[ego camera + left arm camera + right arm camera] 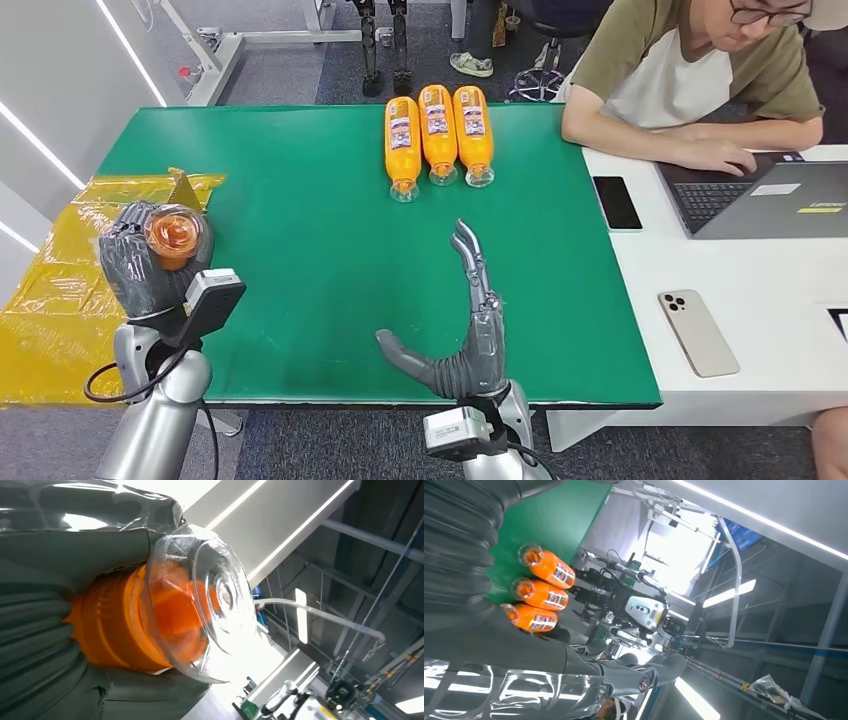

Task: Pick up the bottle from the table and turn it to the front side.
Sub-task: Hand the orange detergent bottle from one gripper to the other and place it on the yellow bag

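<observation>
**Bottle lifted, turning not finished**

The left robot hand (150, 262) has its fingers wrapped around the bottle (174, 236) and holds it above the yellow sheet (60, 290), beside the left edge of the green desk (300, 250). So the picking up seems done; the turn to the front side is, I judge, still left. The long axis of the bottle stands roughly upright, its clear bottom end toward the head camera. The right robot hand (465, 335) is empty, with fingers spread. Three other bottles (438, 135) lie side by side on the far part of the desk.

Head view is looking bright and even, soft shadows only; ceiling strip lights (724, 592) are blowing out both wrist views, close stuff blurring
</observation>
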Controlling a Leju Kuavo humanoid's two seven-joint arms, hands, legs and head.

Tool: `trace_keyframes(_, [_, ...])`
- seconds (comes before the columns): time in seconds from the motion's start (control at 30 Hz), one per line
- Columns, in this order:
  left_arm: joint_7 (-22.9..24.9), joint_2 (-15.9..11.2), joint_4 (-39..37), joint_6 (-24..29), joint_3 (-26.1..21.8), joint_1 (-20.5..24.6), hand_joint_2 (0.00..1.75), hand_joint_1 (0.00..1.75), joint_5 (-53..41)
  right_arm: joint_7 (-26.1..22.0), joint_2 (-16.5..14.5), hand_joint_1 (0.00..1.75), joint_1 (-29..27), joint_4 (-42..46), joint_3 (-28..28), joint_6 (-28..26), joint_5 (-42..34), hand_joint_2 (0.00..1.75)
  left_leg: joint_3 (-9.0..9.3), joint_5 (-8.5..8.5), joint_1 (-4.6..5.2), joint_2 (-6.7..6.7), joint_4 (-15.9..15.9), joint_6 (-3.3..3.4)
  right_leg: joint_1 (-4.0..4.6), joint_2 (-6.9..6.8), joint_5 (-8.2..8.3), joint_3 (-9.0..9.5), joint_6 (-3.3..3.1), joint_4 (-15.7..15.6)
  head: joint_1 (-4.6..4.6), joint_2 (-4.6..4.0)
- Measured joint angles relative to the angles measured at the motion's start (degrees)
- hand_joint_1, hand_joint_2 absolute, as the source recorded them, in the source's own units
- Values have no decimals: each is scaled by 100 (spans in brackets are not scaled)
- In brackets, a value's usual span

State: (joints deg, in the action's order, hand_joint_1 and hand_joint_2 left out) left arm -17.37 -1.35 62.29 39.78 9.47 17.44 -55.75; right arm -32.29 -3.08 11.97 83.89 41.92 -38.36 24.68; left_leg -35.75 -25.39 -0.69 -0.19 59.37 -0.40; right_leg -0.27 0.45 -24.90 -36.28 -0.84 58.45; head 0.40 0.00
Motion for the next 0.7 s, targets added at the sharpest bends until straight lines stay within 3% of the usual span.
trace_keyframes(0.17, [515, -219, -489, 1, -57, 314, 175, 175, -861, -80, -37, 0, -25, 74, -42, 0, -72, 175, -1, 0, 1, -2, 2, 0, 0, -2, 0, -1, 1, -3, 2, 0])
trace_keyframes(0.3, [1026, -578, -1528, -40, -26, 1029, 175, 175, -2173, -284, -67, 0, -98, 134, -106, 0, -186, 175, 0, 2, -1, -1, 1, -4, -1, 0, 0, -3, -1, -1, 1, 0])
trace_keyframes(0.4, [1189, -820, -2495, -445, 107, 1672, 175, 175, -2810, -352, -103, 0, -157, 171, -155, 0, -170, 175, 0, 6, -3, 1, 1, -9, 0, 3, 3, -5, -5, 6, 1, 0])
trace_keyframes(0.57, [865, -1092, -3524, -1558, 423, 2247, 175, 175, -3122, -332, -136, 0, -184, 214, -186, 0, -141, 175, 1, 6, -3, 13, 1, -12, 0, 15, 5, -9, -8, 11, 2, 0])
trace_keyframes(0.7, [794, -1192, -3951, -1895, 655, 2304, 175, 175, -3321, -321, -173, 0, -161, 215, -186, 0, -178, 175, -1, 3, -2, 20, 1, -16, -1, 22, 3, -15, -8, 10, 2, 0])
